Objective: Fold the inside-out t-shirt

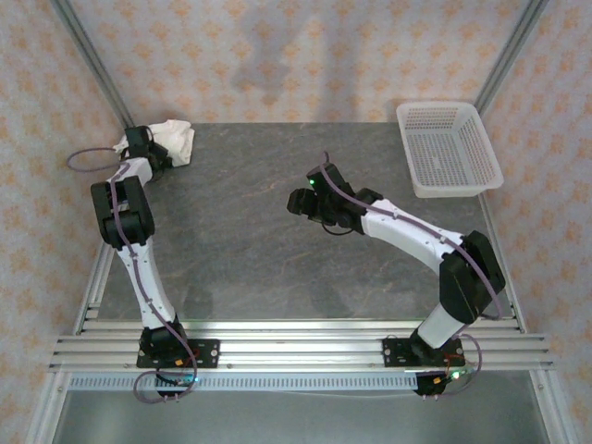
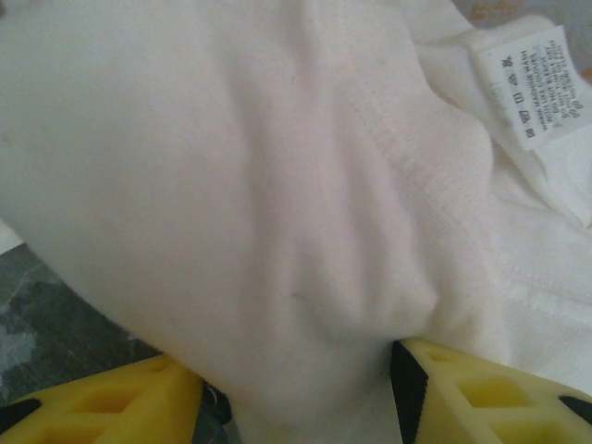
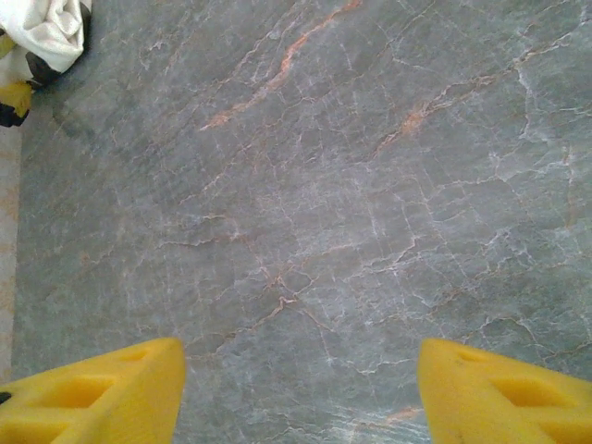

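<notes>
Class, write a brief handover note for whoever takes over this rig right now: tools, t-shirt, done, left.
Left tool: opening on a bunch of the t-shirt at the far left corner of the table.
Right tool: open, over bare tabletop near the middle.
T-shirt: crumpled heap, care label showing.
Done: no fold yet.
Left: spread it flat, then fold.

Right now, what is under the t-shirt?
The t-shirt lies bunched on the grey table, bare beside it. Anything beneath the cloth is covered; I cannot tell.
</notes>
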Controlling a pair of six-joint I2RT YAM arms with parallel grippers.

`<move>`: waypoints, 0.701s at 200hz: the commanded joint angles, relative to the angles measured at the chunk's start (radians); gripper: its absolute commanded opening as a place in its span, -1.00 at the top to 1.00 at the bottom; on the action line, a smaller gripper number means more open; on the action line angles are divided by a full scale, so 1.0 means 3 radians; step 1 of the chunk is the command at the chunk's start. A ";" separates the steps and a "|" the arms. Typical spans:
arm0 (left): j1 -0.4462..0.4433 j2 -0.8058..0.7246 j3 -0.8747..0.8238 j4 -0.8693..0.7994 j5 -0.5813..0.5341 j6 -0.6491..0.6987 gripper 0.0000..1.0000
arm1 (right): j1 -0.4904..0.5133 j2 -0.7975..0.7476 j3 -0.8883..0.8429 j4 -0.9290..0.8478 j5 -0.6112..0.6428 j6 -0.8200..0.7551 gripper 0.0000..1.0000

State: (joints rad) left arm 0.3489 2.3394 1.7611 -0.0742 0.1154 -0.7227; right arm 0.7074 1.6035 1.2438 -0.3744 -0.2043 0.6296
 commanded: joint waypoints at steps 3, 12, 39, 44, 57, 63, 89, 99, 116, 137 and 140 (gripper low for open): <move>0.0018 -0.0379 -0.0263 0.0345 0.0257 0.0014 -0.20 | -0.0070 -0.0254 0.0061 -0.0241 0.0290 -0.0133 -0.36; 0.0013 -0.0567 -0.0453 0.0468 0.0416 -0.0075 -0.24 | -0.0108 -0.0361 0.0012 -0.0269 0.0435 -0.0166 -0.37; -0.0027 -0.1341 -0.1261 0.0895 0.0875 -0.0215 -0.35 | -0.0349 -0.0846 -0.0214 -0.0379 0.0804 -0.0226 -0.39; -0.0048 -0.1550 -0.1413 0.0935 0.0917 -0.0190 -0.44 | -0.0395 -0.0967 -0.0279 -0.0390 0.0907 -0.0257 -0.40; -0.0138 -0.2016 -0.1736 0.0812 0.0931 0.0003 -0.60 | -0.0492 -0.1317 -0.0483 -0.0392 0.1260 -0.0393 -0.54; -0.0198 -0.2224 -0.1851 0.0682 0.0901 0.0146 -0.64 | -0.0521 -0.1493 -0.0600 -0.0361 0.1479 -0.0498 -0.57; -0.0609 -0.3155 -0.2385 0.0215 0.0490 0.0808 -0.70 | -0.0642 -0.2229 -0.1314 0.0091 0.2492 -0.1035 -0.85; -0.0773 -0.3470 -0.2647 0.0206 0.0352 0.1001 -0.70 | -0.0704 -0.2456 -0.1700 0.0499 0.2804 -0.1411 -0.94; -0.0900 -0.3961 -0.3228 0.0502 0.0101 0.1098 -0.71 | -0.0932 -0.2683 -0.2375 0.1278 0.3154 -0.1981 -1.00; -0.0902 -0.4273 -0.3801 0.0837 -0.0269 0.0900 -0.85 | -0.1425 -0.2520 -0.2948 0.1877 0.2996 -0.2168 -0.99; -0.0900 -0.4288 -0.3855 0.0853 -0.0336 0.0854 -0.87 | -0.1508 -0.2468 -0.2986 0.1916 0.2993 -0.2080 -0.99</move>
State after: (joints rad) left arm 0.0639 1.0756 0.7704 0.1371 0.2085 -0.4801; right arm 0.3798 0.7906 0.4915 -0.0532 0.5861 0.1471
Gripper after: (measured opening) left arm 0.900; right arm 0.995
